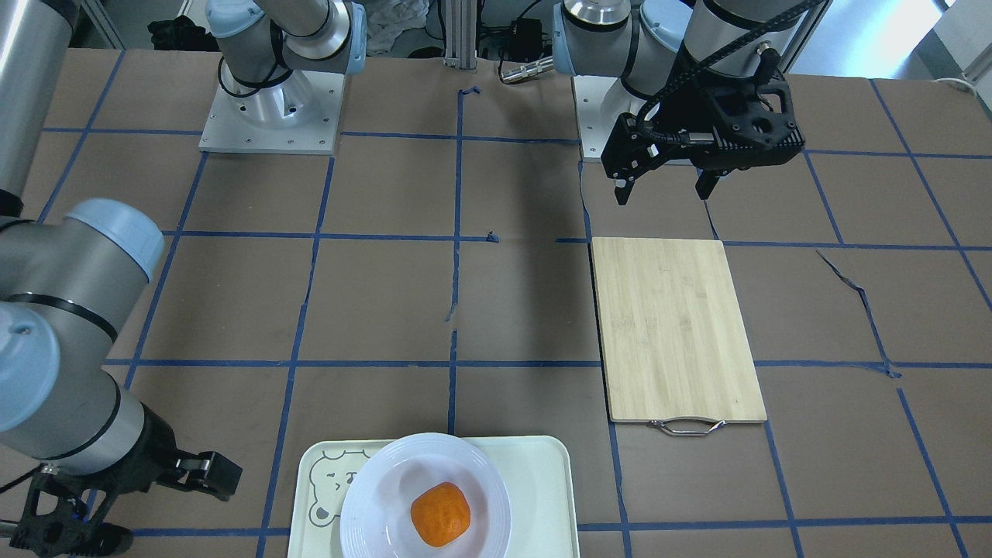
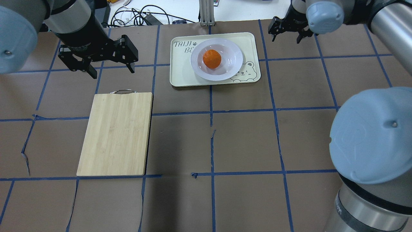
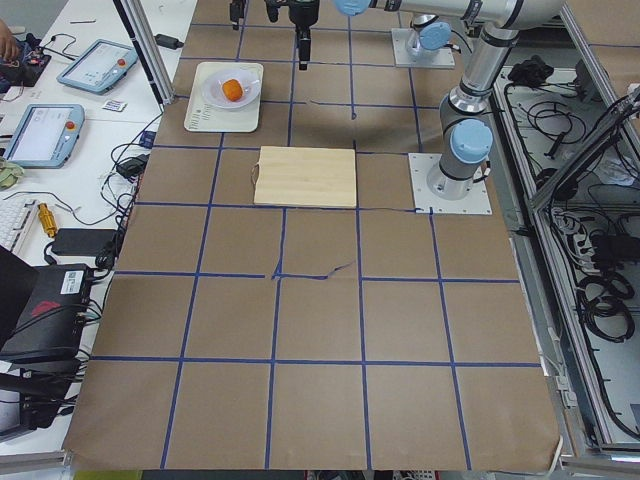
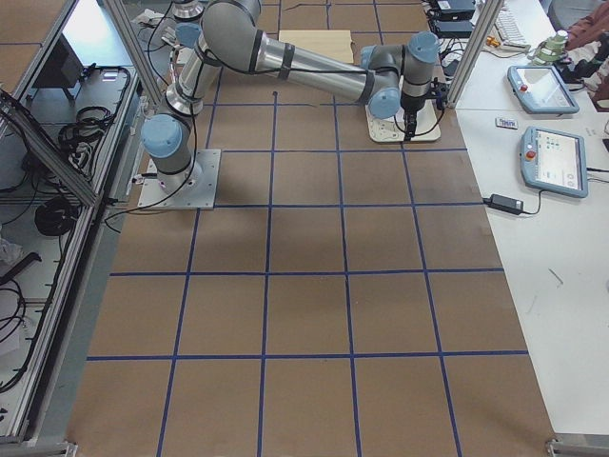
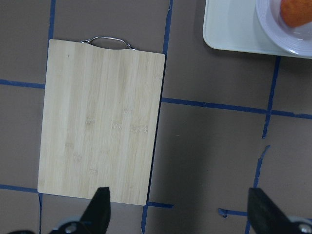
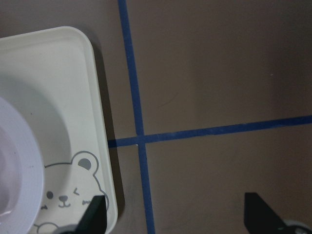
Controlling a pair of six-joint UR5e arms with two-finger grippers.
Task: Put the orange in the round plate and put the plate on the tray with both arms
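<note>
1. Facing the robot across the table (image 1: 527, 310), I see brown paper ruled into squares by blue tape (image 1: 457, 363). The tray (image 1: 542, 480) lies at the near edge. The round plate (image 1: 372, 504) is on it, and the orange (image 1: 440, 514) sits in the plate's sunken centre. The left gripper (image 1: 663, 194) hangs empty with its fingers spread, just past the bamboo cutting board (image 1: 678, 325).
2. From overhead, the orange looks bright and slightly lumpy, much smaller than the glossy white plate. The plate's rim covers part of the tray's grey bear face (image 2: 247, 71). The right gripper (image 2: 286, 38) hangs near the tray's corner, fingers apart and holding nothing. Black cables (image 2: 141, 16) lie beyond the table.
3. From the robot's left end, 2 pendants (image 3: 40, 135) and loose wires lie on a white desk (image 3: 70, 190) beside the table.
4. From its right end, the near arm (image 4: 304, 62) stretches across the table, its gripper hanging by the tray.
5. The left wrist camera shows 2 black fingertips (image 5: 100, 204) well apart, 1 over the board's corner and 1 over bare paper.
6. The right wrist camera shows the right fingertips (image 6: 258, 214) wide apart, above the tray's bear corner and bare paper.
</note>
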